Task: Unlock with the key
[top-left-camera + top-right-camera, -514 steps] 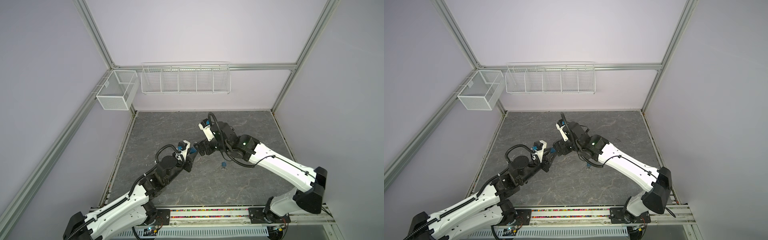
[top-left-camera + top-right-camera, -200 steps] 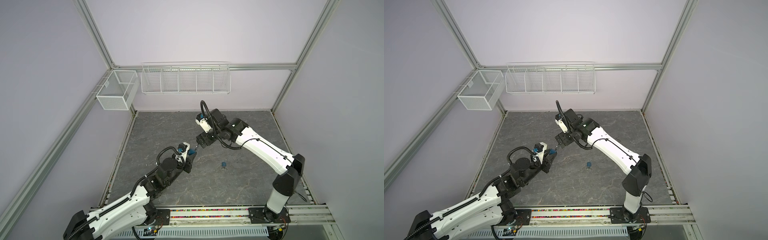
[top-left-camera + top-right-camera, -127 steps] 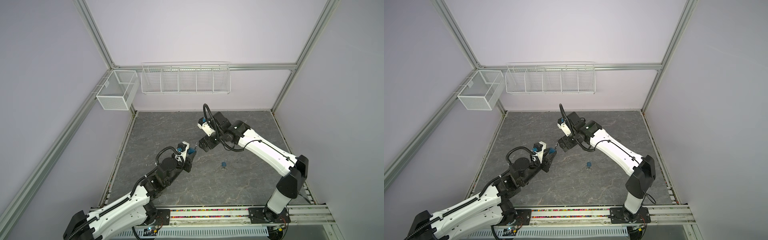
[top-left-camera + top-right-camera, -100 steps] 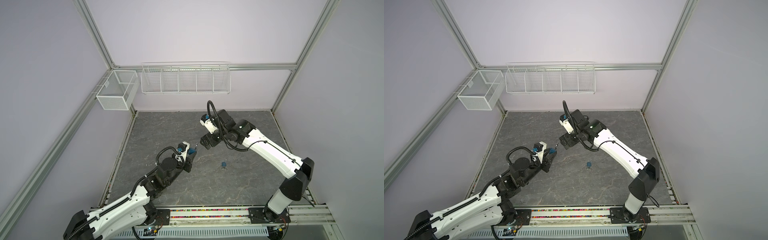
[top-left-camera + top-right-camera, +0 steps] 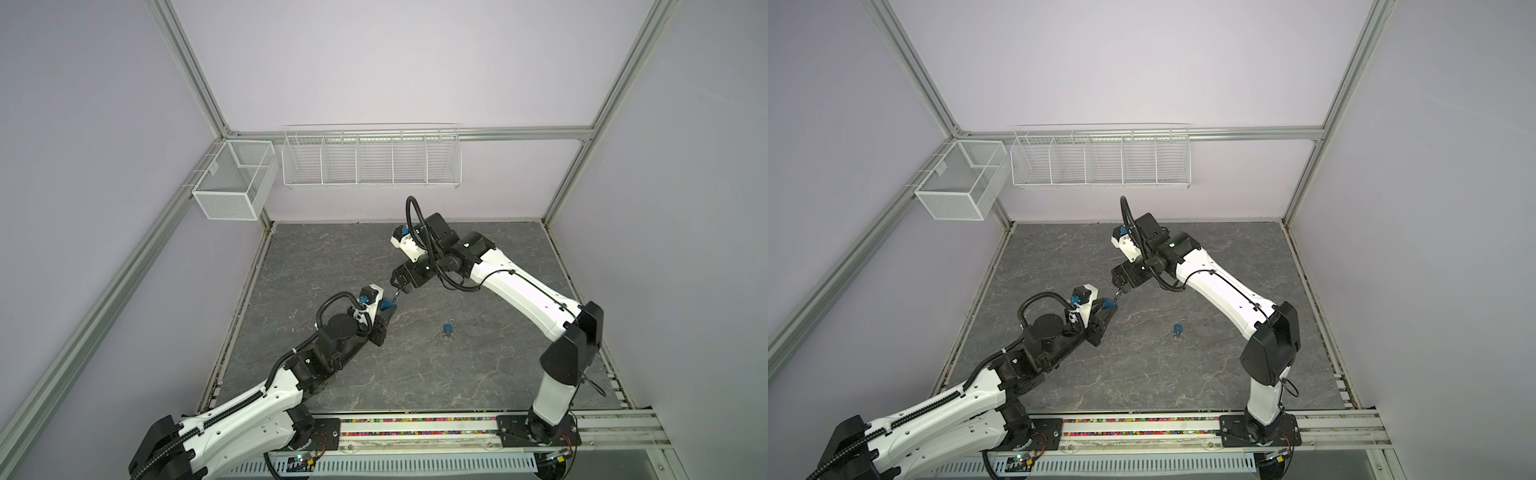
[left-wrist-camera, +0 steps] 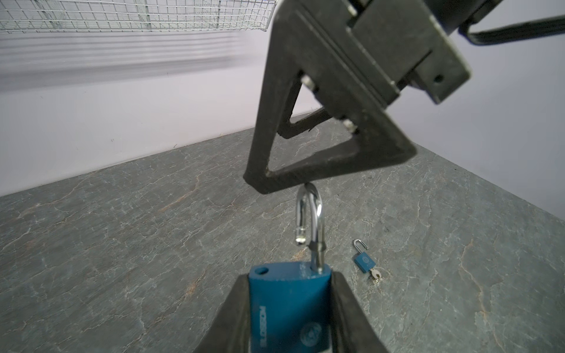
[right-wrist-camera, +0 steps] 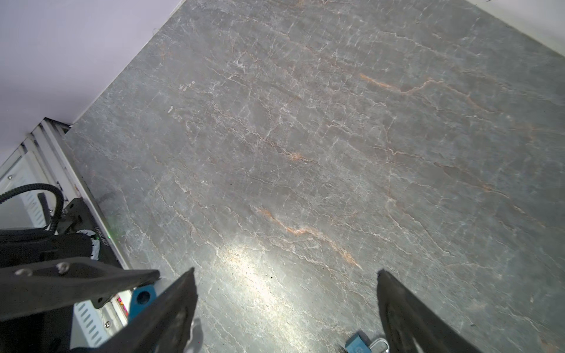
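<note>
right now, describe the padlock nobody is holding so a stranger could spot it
On the grey marbled tabletop, look just right of centre in both top views. A blue padlock lies flat there, alone. Unlike the clamped padlock in the left gripper, it is untouched and has a key in its base.

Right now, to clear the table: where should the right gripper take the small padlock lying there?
Grip the small padlock by its blue body, from above, across its side edges: it lies flat, open shackle at one end, key at the other.
</note>
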Available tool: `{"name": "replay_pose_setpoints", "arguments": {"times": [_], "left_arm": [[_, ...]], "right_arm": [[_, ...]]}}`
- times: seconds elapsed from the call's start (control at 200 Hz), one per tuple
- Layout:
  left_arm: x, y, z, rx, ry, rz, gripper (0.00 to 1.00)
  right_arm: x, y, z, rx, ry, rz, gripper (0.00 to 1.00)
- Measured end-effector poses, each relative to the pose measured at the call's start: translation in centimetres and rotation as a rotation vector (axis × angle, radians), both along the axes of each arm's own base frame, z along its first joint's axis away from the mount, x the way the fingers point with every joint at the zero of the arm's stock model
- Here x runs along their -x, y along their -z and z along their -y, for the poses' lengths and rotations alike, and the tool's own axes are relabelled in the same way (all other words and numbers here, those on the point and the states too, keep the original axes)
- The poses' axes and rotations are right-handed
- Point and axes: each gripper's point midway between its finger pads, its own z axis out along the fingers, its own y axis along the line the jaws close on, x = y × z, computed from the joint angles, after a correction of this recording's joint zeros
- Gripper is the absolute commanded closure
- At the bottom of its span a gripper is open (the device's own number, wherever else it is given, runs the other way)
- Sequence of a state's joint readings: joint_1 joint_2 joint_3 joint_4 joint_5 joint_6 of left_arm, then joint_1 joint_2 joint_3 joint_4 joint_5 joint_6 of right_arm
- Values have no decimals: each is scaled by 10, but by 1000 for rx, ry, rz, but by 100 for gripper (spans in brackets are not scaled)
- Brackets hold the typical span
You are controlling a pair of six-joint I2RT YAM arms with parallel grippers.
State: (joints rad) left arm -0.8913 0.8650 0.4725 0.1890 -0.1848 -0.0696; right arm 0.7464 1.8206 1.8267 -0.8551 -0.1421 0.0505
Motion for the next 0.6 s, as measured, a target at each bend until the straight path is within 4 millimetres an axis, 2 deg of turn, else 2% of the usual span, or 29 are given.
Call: {"name": "replay_pose_setpoints", "arguments": {"times": [0.285,0.44,0.6], "left_arm": [[1,-2,-1,6,0,5,100],[-1,-4,-1,11,-9,11,100],[-2,-6,-2,16,-19,17,100]], "right_arm": [[4,9,10,-57,-37,-79,8],[18,12,13,-81,-76,-117,8],[31,4,16,-132,-105,-124,8]]}}
